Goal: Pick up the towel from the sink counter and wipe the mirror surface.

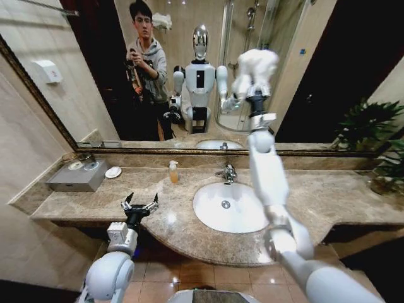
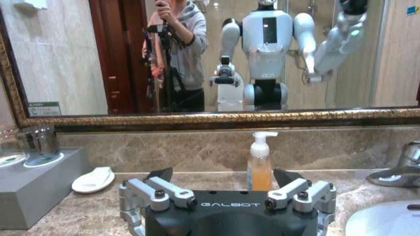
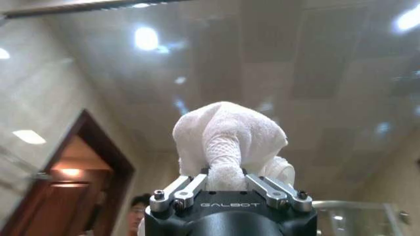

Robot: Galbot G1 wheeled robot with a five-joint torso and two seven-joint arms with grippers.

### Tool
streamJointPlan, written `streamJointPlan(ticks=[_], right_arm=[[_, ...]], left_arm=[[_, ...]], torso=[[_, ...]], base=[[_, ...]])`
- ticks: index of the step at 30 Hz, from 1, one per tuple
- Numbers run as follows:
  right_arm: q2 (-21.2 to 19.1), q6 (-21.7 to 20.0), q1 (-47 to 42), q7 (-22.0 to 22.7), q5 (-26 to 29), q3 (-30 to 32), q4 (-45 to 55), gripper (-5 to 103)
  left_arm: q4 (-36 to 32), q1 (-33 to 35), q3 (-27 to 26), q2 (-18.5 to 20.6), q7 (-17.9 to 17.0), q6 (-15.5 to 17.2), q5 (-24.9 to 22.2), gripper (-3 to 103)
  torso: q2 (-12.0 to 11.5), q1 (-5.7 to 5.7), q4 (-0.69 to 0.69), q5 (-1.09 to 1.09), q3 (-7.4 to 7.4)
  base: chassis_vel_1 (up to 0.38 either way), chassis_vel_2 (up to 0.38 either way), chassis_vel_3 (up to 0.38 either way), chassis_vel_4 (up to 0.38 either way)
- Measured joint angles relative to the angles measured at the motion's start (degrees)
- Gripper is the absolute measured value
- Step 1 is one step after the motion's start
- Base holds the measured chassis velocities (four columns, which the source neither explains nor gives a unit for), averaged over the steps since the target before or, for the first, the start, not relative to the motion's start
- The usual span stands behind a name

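While the right gripper holds the towel up in the air, the left gripper hangs spread over the counter; its wrist view shows the soap bottle.

One towel, one mirror, one sink counter bearing one soap bottle, one tap, one white dish and one grey box — plus two grippers (left, right).

The right arm reached up and forward, its end effector clamped shut at the top. The left end effector hung low, fingers spread apart.
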Motion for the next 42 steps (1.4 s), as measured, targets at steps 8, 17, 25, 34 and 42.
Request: streamJointPlan(ticks=[8, 17, 25, 34, 42], right_arm=[[-0.4, 1.6, -1.1, -0.1, -1.1, 1.3, -1.4, 13], [-9.1, 1.7, -5.1, 2.1, 3.9, 8.1, 1.3, 13], [-15.6, -4.9, -18.8, 0.9, 14.1, 9.2, 17.5, 13], [-18.2, -8.5, -40.4, -2.8, 21.5, 10.2, 32.8, 13], [-19.8, -9.8, -49.9, -0.8, 22.2, 9.9, 26.1, 13]], left_arm=[[0.0, 0.0, 0.0, 0.0, 0.0, 0.0, 0.0, 100], [0.0, 0.0, 0.0, 0.0, 0.0, 0.0, 0.0, 100], [0.0, 0.0, 0.0, 0.0, 0.0, 0.0, 0.0, 100], [0.0, 0.0, 0.0, 0.0, 0.0, 0.0, 0.0, 100], [0.0, 0.0, 0.0, 0.0, 0.0, 0.0, 0.0, 100]], torso=[[0.0, -0.01, -0.04, 0.01, 0.00], [0.0, -0.01, -0.07, 0.04, -0.01], [0.0, -0.01, -0.03, 0.02, -0.02], [0.0, -0.04, -0.04, 0.03, -0.02], [0.0, 0.00, -0.03, 0.05, -0.01]], base=[[0.000, 0.000, 0.000, 0.000], [0.000, 0.000, 0.000, 0.000], [0.000, 0.000, 0.000, 0.000], [0.000, 0.000, 0.000, 0.000], [0.000, 0.000, 0.000, 0.000]])
